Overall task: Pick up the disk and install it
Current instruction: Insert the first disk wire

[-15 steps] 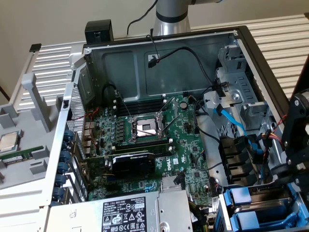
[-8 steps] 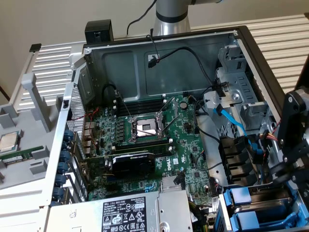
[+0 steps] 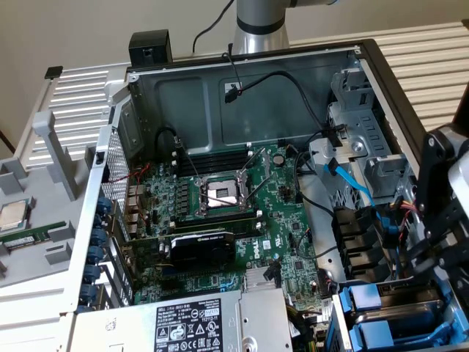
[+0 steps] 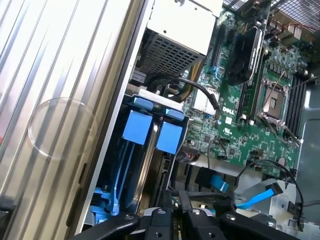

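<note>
Open computer case point(image 3: 366, 55), interior exposed. The disk point(image 4: 144, 172) stands on edge in the drive bay point(image 3: 341, 312) at a corner of the case. It shows as a silver-grey flank framed by blue carrier rails, with its blue front tab turned toward the power supply point(image 3: 198, 326). It lies just beside the case's outer wall. A second blue-fronted carrier point(image 4: 169, 137) fills the neighbouring slot on the motherboard point(image 3: 289, 220) side.

The gripper point(image 4: 176, 220) hangs over the far end of these two slots, at the exterior view's right edge. How far it is open, and whether it has hold of anything, cannot be told.

Around the bay, a bundle of black cables point(image 4: 192, 86) arches just ahead of the blue tabs. A blue flat cable point(image 3: 352, 183) runs between bay and motherboard, and black plastic blocks point(image 3: 355, 235) stand close beside the gripper.

Farther in lie the CPU socket point(image 3: 220, 194) and the graphics card point(image 3: 201, 249). The arm point(image 3: 258, 26) rises behind the case.

Outside the case, at the exterior view's left, a CPU chip point(image 3: 15, 215) and a memory module point(image 3: 26, 238) rest on a grey tray point(image 3: 58, 264), well apart from the gripper.
</note>
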### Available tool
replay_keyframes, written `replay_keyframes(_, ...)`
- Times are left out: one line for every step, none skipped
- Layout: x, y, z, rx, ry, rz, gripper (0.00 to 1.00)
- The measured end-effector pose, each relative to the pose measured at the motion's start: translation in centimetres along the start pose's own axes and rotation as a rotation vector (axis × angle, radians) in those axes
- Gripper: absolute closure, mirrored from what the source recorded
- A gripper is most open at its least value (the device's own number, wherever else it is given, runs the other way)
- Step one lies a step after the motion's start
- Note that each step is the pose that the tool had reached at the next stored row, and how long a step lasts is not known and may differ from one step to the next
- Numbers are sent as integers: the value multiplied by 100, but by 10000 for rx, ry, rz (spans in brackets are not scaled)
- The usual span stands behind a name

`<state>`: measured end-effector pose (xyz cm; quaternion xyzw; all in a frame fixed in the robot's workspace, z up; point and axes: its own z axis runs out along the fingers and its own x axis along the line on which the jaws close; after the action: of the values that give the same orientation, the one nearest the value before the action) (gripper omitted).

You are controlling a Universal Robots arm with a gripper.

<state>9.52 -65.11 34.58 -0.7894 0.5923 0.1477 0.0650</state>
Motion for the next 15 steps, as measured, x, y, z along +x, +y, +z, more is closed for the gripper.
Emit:
replay_keyframes(-16, -1, 2, -15, 95, 13, 83)
replay_keyframes(-33, -2, 5, -31, 198, 25, 83)
replay_keyframes(-50, -2, 8, -47, 296, 39, 83)
replay_keyframes(-67, -4, 11, -60, 386, 50, 83)
replay_keyframes(-85, -5, 12, -73, 475, 61, 83)
replay_keyframes(-104, -8, 13, -84, 560, 71, 83)
replay_keyframes(-123, -10, 14, -93, 636, 79, 83)
replay_keyframes(-144, -12, 14, -99, 706, 87, 83)
replay_keyframes(-168, -15, 13, -106, 783, 95, 83)
replay_keyframes(-186, -17, 13, -114, 853, 104, 83)
replay_keyframes(-204, -19, 14, -125, 933, 113, 83)
replay_keyframes(-221, -21, 16, -139, 1021, 124, 83)
replay_keyframes(-237, -22, 18, -157, 1122, 138, 83)
replay_keyframes(-251, -23, 21, -176, 1221, 151, 83)
replay_keyframes(-267, -24, 24, -196, 1330, 166, 83)
